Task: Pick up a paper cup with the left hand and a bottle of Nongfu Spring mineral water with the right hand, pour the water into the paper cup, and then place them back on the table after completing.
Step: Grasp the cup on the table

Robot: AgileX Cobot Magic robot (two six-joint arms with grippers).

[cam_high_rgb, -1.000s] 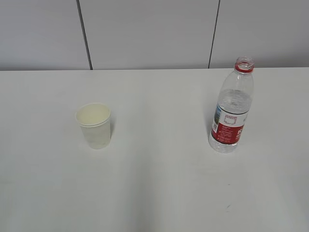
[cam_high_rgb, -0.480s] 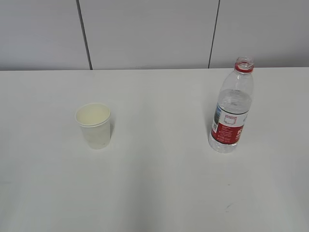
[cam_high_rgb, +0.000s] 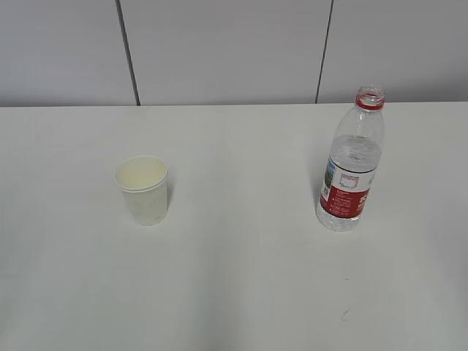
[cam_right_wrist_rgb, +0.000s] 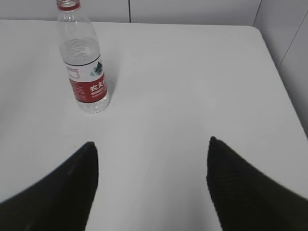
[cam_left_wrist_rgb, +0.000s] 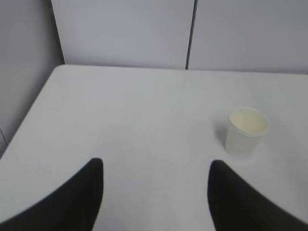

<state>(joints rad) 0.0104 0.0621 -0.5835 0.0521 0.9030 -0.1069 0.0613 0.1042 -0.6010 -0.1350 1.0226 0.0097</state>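
Note:
A white paper cup (cam_high_rgb: 142, 189) stands upright and empty on the left of the white table (cam_high_rgb: 241, 285). It also shows in the left wrist view (cam_left_wrist_rgb: 246, 130), ahead and right of my left gripper (cam_left_wrist_rgb: 155, 163), which is open and empty. A clear water bottle (cam_high_rgb: 352, 161) with a red label, a red neck ring and no cap stands upright on the right, about half full of clear water. In the right wrist view the bottle (cam_right_wrist_rgb: 83, 60) is ahead and left of my right gripper (cam_right_wrist_rgb: 151, 143), which is open and empty. Neither arm shows in the exterior view.
Grey wall panels (cam_high_rgb: 227, 47) rise behind the table's far edge. The table's left edge (cam_left_wrist_rgb: 29, 115) shows in the left wrist view and its right edge (cam_right_wrist_rgb: 281, 77) in the right wrist view.

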